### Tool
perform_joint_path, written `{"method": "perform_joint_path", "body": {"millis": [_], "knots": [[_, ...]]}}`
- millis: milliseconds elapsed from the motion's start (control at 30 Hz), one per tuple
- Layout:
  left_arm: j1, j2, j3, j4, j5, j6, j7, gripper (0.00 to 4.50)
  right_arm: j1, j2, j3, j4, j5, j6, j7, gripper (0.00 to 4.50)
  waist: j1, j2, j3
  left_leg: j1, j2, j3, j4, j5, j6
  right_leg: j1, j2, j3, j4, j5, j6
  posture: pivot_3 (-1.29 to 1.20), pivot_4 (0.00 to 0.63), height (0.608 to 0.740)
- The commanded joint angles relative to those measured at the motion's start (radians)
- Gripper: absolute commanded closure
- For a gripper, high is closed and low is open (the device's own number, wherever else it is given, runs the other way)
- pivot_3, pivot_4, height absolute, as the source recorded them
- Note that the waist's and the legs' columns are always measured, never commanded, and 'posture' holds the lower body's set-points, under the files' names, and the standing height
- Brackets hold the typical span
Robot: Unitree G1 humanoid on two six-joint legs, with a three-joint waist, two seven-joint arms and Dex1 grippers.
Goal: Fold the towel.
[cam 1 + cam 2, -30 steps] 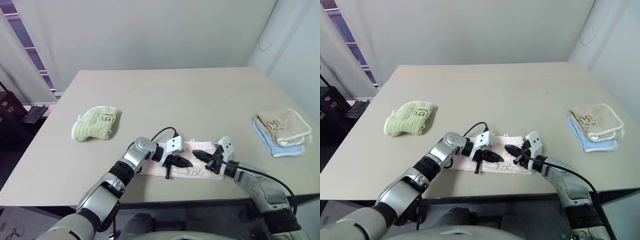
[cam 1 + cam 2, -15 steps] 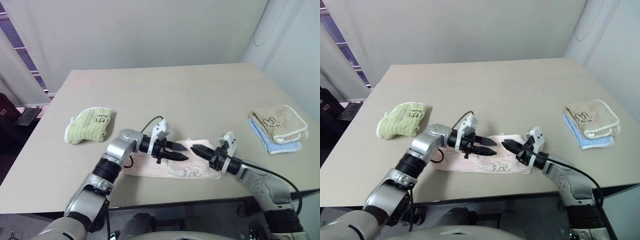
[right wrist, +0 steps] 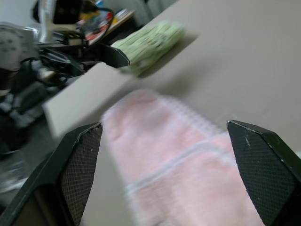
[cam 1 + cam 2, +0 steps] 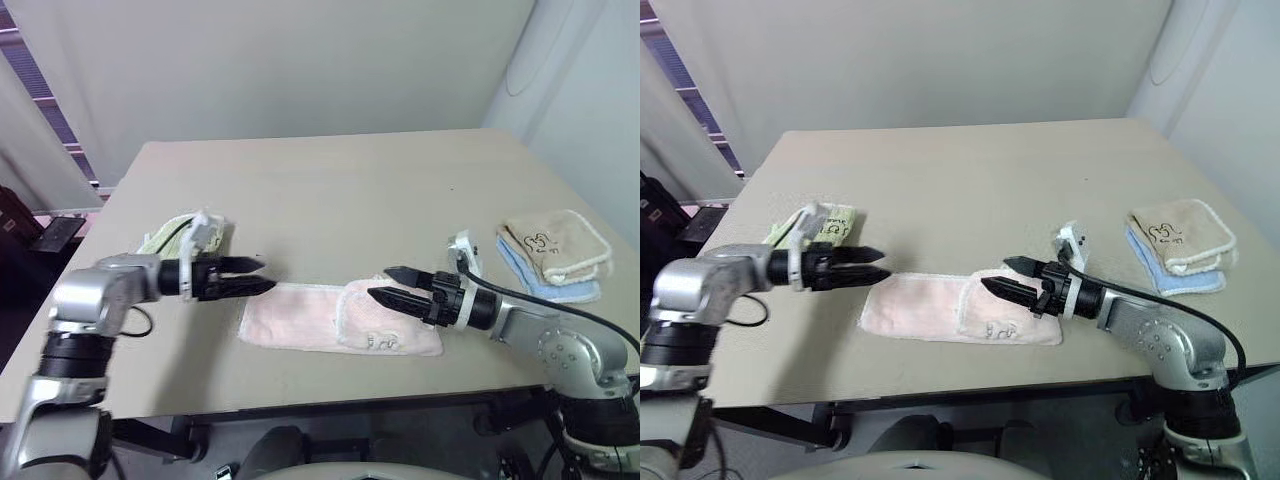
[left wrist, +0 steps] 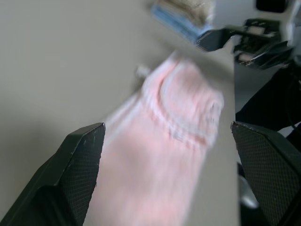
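Green towel (image 4: pixel 165 238): a light green ribbed cloth, folded, lying on the left part of the table, partly hidden behind the left arm.
Left gripper (image 4: pixel 255 278): held above the tabletop just off the pink towel's left edge, pointing level toward the right, its two black fingers spread apart with nothing between them.
Towel (image 4: pixel 300 318): the pale pink towel lies flat near the front edge of the table, between the two grippers. Its right end is folded back over itself, so a smaller flap with white edging and a small printed mark sits on top there. Neither gripper touches it.
Right gripper (image 4: pixel 393 284): hovering over the folded right end of the towel, pointing left toward the other gripper, its fingers parted and empty.
Beige and blue towels (image 4: pixel 556 249): a folded beige towel with white edging stacked on a blue one, on the right side of the table, well apart from the pink towel.
Table (image 4: pixel 330 190): a plain beige top, bare across its middle and far half.
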Motion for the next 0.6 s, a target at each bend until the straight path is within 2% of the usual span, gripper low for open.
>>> {"method": "perform_joint_path", "body": {"millis": [33,333,467,600], "knots": [[0.007,0.053,0.004,0.001,-0.050,0.120,0.001,0.00,-0.067,0.009,-0.021,0.031,0.068,0.077,-0.027,0.02,0.002,0.001,0.000,0.000,0.000,0.000,0.000,0.000,0.000,0.000,0.000,0.000,0.000,0.000,0.000,0.00,0.000,0.740],[0.086,0.089,0.097,-0.008,-0.191,0.441,0.089,0.00,-0.117,0.076,-0.063,0.106,0.120,0.141,-0.113,0.02,-0.003,0.001,0.001,-0.001,0.000,0.001,-0.006,0.000,0.000,-0.002,-0.001,0.002,-0.005,0.000,0.000,0.00,0.000,0.740],[0.104,0.149,0.006,0.013,-0.158,0.480,0.126,0.00,-0.113,0.096,-0.067,0.118,0.124,0.152,-0.136,0.02,-0.002,0.001,0.000,-0.001,0.000,0.002,-0.009,0.000,-0.001,-0.005,0.000,0.002,-0.004,0.001,0.000,0.00,0.000,0.740],[0.095,0.159,0.003,0.043,-0.183,0.500,0.131,0.00,-0.101,0.115,-0.060,0.116,0.119,0.152,-0.158,0.02,-0.001,0.002,0.001,-0.001,0.000,0.002,-0.010,0.000,-0.001,-0.005,0.000,0.003,-0.005,0.000,0.000,0.00,0.000,0.740]]}}
